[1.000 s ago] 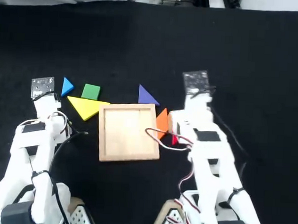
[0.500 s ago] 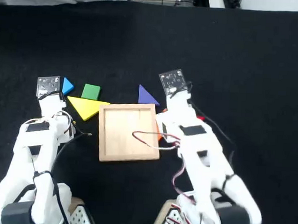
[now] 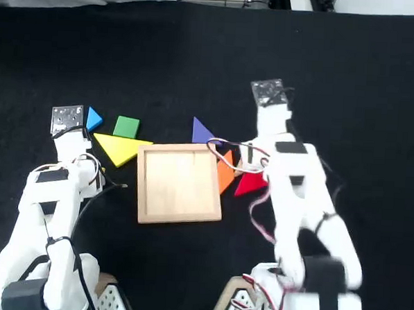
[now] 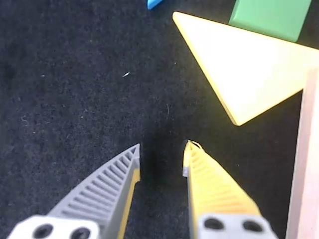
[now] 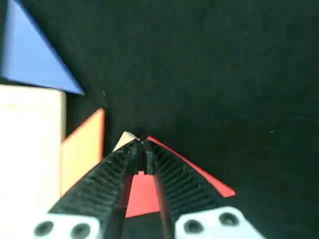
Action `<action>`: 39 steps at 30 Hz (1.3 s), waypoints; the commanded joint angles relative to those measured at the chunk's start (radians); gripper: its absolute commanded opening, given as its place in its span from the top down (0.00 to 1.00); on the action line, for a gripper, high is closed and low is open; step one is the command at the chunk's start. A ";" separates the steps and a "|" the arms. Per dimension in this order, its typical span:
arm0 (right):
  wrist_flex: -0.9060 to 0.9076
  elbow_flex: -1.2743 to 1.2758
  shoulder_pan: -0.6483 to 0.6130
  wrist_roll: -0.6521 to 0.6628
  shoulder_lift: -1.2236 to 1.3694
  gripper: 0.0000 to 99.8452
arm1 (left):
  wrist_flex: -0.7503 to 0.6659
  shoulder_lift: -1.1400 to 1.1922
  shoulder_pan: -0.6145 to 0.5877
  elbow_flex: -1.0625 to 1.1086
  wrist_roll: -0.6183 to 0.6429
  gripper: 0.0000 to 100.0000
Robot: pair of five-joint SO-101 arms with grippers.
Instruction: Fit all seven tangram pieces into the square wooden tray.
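The right gripper (image 5: 142, 143), pressed together and seemingly empty over the red triangle (image 3: 250, 185) at three o'clock of the tray (image 3: 179, 218), could only shove it away; the left gripper (image 4: 162, 146) is spread.

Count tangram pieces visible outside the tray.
6. Left of tray: blue triangle, green square, yellow triangle. Far corner: purple triangle. Right side: orange piece, red triangle. A seventh may be hidden under the right arm.

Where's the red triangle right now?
In the high view the red triangle lies to the right of the wooden tray, just beyond the orange piece beside the tray's right edge. The right gripper is directly over it.
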 commanded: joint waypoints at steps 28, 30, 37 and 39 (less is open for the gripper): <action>0.077 -0.255 0.144 0.370 0.217 0.84 | -0.015 -0.028 0.016 -0.015 0.002 0.85; 0.026 -0.274 0.153 0.371 0.262 0.87 | -0.015 -0.028 0.016 -0.015 0.002 0.85; 0.072 -0.357 0.190 0.454 0.452 0.94 | -0.015 -0.028 0.012 -0.016 0.002 0.85; 0.149 -0.397 0.190 0.502 0.463 0.94 | -0.015 -0.028 0.012 -0.016 0.002 0.85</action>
